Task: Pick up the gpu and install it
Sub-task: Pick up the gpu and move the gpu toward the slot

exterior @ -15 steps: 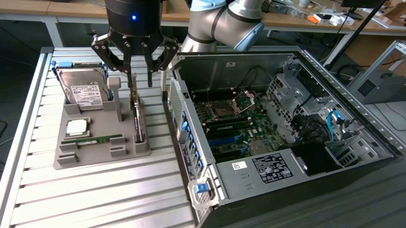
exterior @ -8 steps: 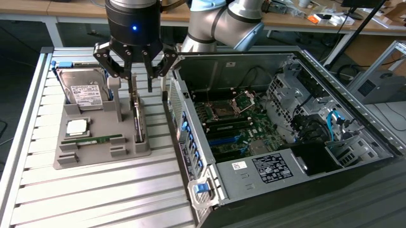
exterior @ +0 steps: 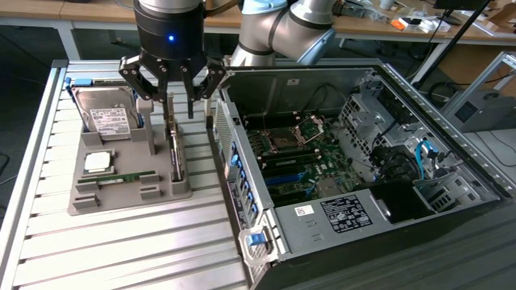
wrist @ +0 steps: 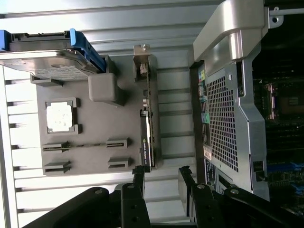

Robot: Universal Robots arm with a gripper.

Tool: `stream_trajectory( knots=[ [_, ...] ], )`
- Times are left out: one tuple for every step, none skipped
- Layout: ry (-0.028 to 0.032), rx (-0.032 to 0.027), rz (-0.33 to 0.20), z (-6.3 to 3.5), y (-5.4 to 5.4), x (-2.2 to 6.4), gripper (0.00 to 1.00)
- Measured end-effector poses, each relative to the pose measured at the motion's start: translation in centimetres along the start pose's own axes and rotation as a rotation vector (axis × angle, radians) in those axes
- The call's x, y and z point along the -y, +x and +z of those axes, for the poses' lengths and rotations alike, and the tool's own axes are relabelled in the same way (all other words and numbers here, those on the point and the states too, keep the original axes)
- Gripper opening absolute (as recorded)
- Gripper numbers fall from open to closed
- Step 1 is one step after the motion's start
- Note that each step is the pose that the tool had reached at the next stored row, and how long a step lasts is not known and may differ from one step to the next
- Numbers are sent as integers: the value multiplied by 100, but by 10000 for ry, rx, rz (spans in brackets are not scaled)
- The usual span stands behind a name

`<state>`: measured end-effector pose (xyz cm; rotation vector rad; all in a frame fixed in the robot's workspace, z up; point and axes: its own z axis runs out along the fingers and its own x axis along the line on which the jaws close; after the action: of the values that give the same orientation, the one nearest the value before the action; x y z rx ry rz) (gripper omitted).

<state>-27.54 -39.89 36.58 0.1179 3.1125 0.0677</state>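
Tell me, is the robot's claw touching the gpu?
Cannot tell. In the exterior view the open gripper hangs right over the gpu; neither a gap nor contact shows plainly.

We count one gpu [exterior: 175, 154], one hard drive [exterior: 109, 116], one square processor chip [exterior: 98, 161] and one green RAM stick [exterior: 121, 179]. That makes four parts in all, and they share one grey holder [exterior: 105, 204]. We count one open computer case [exterior: 339, 212], with one motherboard [exterior: 306, 158] inside it. We count one robot arm [exterior: 282, 27], bearing one end effector [exterior: 173, 107]. We count one slatted desk [exterior: 121, 257] under the holder and the case.
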Motion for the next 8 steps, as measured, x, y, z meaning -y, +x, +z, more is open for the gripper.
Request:
stream_trajectory(
  knots=[
    [0, 1, 0, 2, 0, 0, 42],
    [0, -1, 0, 17, 1, 1, 42],
    [0, -1, 0, 32, 1, 1, 42],
    [0, 0, 0, 33, 1, 1, 42],
    [1, 0, 0, 35, 1, 2, 42],
    [1, -1, 0, 37, 1, 2, 42],
    [1, -1, 0, 39, 1, 2, 42],
    [0, 0, 0, 40, 1, 2, 42]
  ],
)
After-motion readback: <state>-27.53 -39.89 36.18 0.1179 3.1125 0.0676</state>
